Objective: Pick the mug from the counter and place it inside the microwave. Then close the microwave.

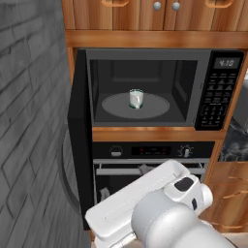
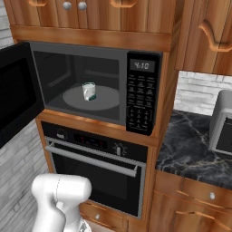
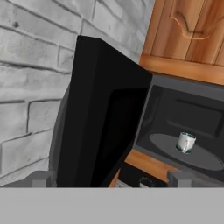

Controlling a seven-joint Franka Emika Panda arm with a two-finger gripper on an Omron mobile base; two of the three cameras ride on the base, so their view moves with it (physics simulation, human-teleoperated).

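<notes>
The white mug (image 1: 136, 99) with a teal rim stands upright on the round grey turntable (image 1: 116, 109) inside the microwave (image 1: 220, 92), which is a black box set under wooden cabinets. The mug (image 2: 89, 91) shows again in the right base view and the mug (image 3: 185, 142) in the hand view. The microwave door (image 3: 100, 122) is swung wide open to the left. My gripper (image 3: 109, 180) is open with nothing between its fingers; it sits low, in front of the door's outer edge, well apart from the mug. The black marble counter (image 2: 190, 145) lies to the right.
A black oven (image 2: 97, 165) with a long bar handle sits below the microwave. A silver-grey toaster oven (image 2: 222, 122) stands on the counter at the right. A grey brick wall (image 1: 29, 121) runs close behind the open door (image 1: 80, 135).
</notes>
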